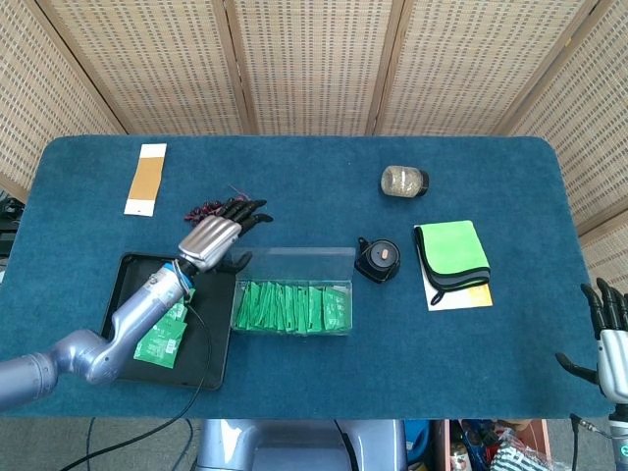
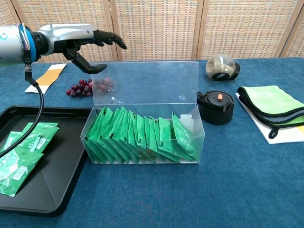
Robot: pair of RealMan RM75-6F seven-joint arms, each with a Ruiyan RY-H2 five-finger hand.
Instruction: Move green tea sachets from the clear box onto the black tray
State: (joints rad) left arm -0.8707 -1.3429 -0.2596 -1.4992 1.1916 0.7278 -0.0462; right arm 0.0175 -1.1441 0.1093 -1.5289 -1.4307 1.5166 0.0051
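Observation:
The clear box (image 1: pixel 292 299) (image 2: pixel 145 137) stands in front of the table's middle, packed with a row of green tea sachets (image 2: pixel 137 135). Its lid (image 2: pixel 145 80) stands upright at the back. My left hand (image 1: pixel 218 234) (image 2: pixel 83 42) hovers above and behind the box's left end, fingers spread, holding nothing. The black tray (image 1: pixel 123 285) (image 2: pixel 47 185) lies left of the box with a few sachets (image 1: pixel 162 339) (image 2: pixel 19 152) on it. My right hand (image 1: pixel 608 339) hangs off the table's near right corner, fingers apart and empty.
A bunch of dark grapes (image 2: pixel 83 88) lies just behind the box, under my left hand. A small black teapot, a glass jar (image 1: pixel 403 181) and a folded green cloth (image 1: pixel 451 250) sit to the right. A tan card (image 1: pixel 146 178) lies far left.

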